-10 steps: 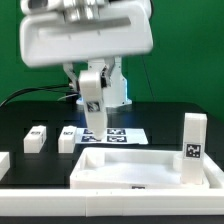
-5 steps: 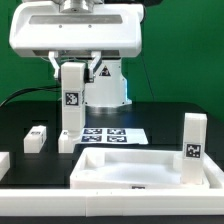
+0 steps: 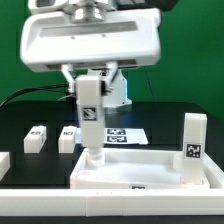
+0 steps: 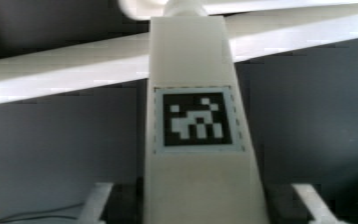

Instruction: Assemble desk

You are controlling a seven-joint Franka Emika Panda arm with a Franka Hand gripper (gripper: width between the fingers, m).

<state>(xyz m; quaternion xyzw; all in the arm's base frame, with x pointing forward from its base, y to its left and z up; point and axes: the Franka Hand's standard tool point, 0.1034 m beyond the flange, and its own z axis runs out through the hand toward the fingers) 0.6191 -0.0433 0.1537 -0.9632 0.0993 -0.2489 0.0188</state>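
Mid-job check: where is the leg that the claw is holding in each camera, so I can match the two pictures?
Exterior view: the leg hangs upright from the claw, a little toward that view's left, its lower end at the panel's back corner on that side.
Wrist view: the leg fills the middle of the picture.
Shared landmark: the black-and-white tag on the leg's face, seen in both views.
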